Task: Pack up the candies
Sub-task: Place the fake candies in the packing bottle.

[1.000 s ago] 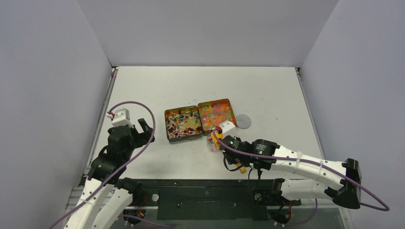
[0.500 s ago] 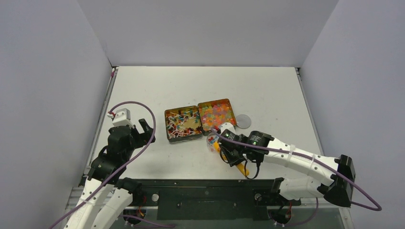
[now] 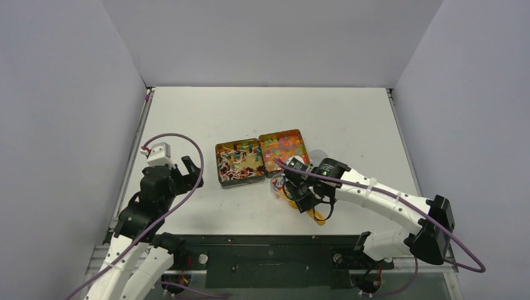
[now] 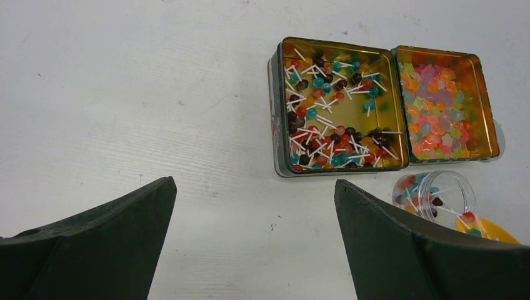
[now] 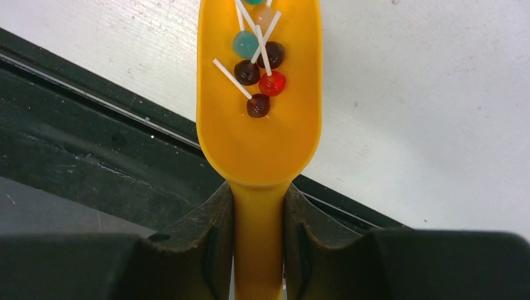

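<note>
fingers (image 5: 206, 250) of the right gripper (image 5: 257, 209) clamp the handle of the orange scoop (image 5: 259, 137), one on each side. a few candies (image 5: 259, 69) (small balls on white sticks: dark, red, teal) lie in its bowl, over the table (image 5: 406, 125) near the front edge. a clear jar (image 4: 431, 194) stands upright just beside the scoop, some candies inside. beyond it, stick candies fill the left tin (image 4: 337, 106) and soft coloured pieces the right tin (image 4: 445, 103), the two touching. the left gripper (image 4: 253, 219) hangs with jaws spread wide, holding nothing.

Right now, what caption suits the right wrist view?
Right gripper holding orange scoop with a few candies above the table.
</note>
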Controlling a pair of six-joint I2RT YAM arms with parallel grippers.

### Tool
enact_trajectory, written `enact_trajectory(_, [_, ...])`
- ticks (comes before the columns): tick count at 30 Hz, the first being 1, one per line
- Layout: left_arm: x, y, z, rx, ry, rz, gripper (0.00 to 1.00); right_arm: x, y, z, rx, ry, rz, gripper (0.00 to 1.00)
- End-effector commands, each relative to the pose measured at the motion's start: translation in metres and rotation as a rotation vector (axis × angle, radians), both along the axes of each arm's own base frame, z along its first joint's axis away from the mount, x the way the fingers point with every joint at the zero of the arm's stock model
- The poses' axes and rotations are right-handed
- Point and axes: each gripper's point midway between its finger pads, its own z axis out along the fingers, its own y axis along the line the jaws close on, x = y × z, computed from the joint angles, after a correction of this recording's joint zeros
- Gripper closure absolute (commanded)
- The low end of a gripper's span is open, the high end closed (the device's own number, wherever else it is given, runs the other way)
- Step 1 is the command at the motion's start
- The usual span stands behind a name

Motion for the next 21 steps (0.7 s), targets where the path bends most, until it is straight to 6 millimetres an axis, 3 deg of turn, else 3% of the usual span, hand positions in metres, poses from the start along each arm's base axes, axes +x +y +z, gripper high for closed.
enact_trajectory(1, [0.006,-0.002,0.014,-0.011,-0.062,-0.011,0.04,0.006,0.000,0.014,0.004,0.008,-0.001,1.00])
enact_trajectory(12, [0.005,-0.001,0.017,-0.010,-0.073,-0.010,0.04,0.002,0.007,0.018,0.013,0.119,-0.009,1.00])
enact_trajectory(21, [0.004,-0.003,0.018,-0.009,-0.079,-0.019,0.04,0.006,-0.001,0.028,0.039,0.197,-0.070,1.00])
